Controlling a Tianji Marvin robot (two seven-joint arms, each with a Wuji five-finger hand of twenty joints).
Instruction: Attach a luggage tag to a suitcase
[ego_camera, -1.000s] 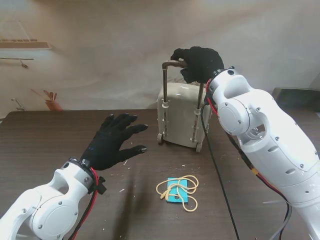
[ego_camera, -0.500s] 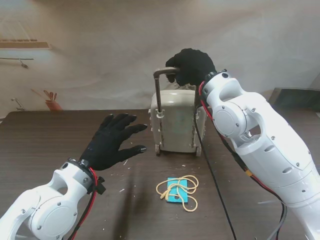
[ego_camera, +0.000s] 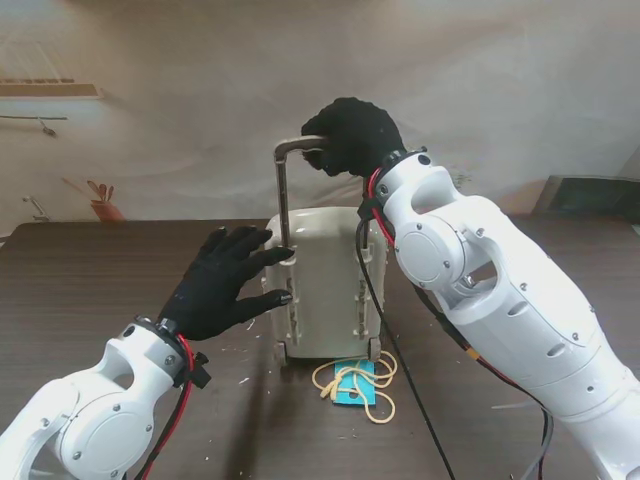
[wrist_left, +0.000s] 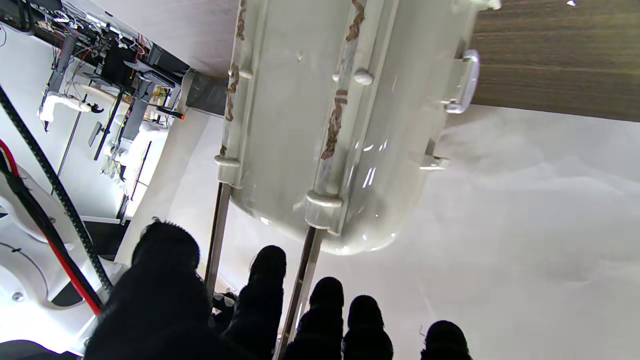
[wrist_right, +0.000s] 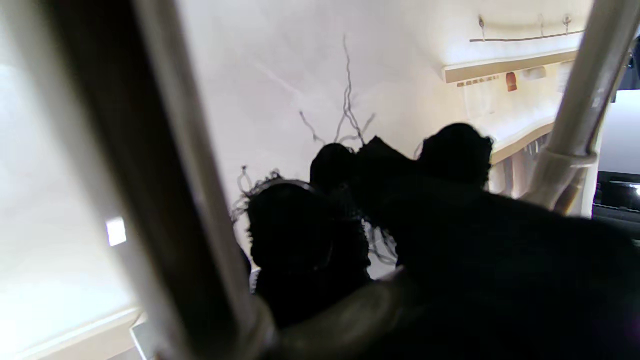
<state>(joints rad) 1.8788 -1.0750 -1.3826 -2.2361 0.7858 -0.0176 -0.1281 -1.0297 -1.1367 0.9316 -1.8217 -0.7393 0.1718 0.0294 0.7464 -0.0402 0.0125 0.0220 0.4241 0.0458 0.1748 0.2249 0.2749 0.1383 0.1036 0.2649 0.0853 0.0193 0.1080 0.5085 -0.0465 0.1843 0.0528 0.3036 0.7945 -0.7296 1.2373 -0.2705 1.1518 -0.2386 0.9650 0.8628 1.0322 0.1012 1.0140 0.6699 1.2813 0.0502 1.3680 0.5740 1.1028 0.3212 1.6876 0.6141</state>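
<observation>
- Lying nearest on the dark wood-grain table (ego_camera: 80, 280): teal luggage tag (ego_camera: 352, 385), flat, with a loose cream cord loop (ego_camera: 380, 398) coiled over and around it.
- Sitting just in front of the suitcase's near wheels, tag's far edge tucked close under the case; touching or not, cannot tell.
- Hovering left of the case: left hand (ego_camera: 222, 283) in a black glove, fingers spread, gripping nothing. Fingertips (ego_camera: 284, 296) reaching the case's left edge by the left handle rail; contact unclear from the stand view.
- Showing in the left wrist view: same gloved fingertips (wrist_left: 327, 295) splayed apart, rails of the telescopic handle running between them, case shell just beyond.
- Standing upright mid-table: small cream hard-shell suitcase (ego_camera: 325, 285), rounded corners, ribbed back with two moulded rail guides, small wheel at near right corner.
- Showing wear: brownish scuffed streaks along the shell seams in the left wrist view (wrist_left: 320, 115), plus a small side grab handle (wrist_left: 462, 82) against the tabletop.
- Rising from the case: grey metal telescopic handle (ego_camera: 285, 190), extended, two thin rails and a top crossbar.
- Clenching on that crossbar: right hand (ego_camera: 352, 135), black glove wrapped around the top bar, above the case.
- Confirming in the right wrist view: gloved fingers (wrist_right: 305, 240) curled over the bar, rails blurred on either side.
- Hanging behind: plain pale backdrop.
</observation>
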